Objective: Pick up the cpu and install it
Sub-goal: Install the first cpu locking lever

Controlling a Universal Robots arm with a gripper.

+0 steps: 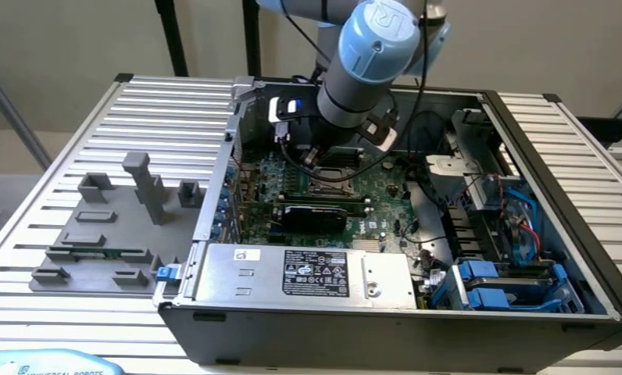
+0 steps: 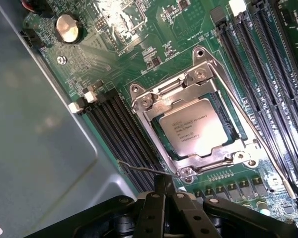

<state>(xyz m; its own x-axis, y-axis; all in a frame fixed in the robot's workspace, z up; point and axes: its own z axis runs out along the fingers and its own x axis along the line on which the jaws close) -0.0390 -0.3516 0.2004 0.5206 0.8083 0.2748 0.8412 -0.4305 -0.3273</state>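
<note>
The tool (image 2: pixel 165 184) has its fingers pressed together, pinching nothing, tips just beside a corner of the metal socket frame (image 2: pixel 171 94). The cpu (image 2: pixel 196 131) lies flat inside that frame on the green motherboard (image 2: pixel 114 44), within the open computer case (image 1: pixel 395 328) on the slatted desk (image 1: pixel 165 101).

The cpu (image 2: pixel 196 130) lies flat in the socket frame (image 2: pixel 154 106) on the motherboard (image 2: pixel 114 44), just beyond the fingertips (image 2: pixel 161 187) of the gripper (image 2: pixel 165 184) (near it, not touching). Memory slots (image 2: pixel 116 131) run along one side of the fingers, and further slots (image 2: pixel 273 74) along the other. The coin battery (image 2: pixel 68 28) sits well beyond the cpu. In the exterior view the case (image 1: pixel 395 328) stands on the table (image 1: pixel 176 117), with the fixture blocks (image 1: pixel 92 234) beside it on the exterior view's left.
</note>
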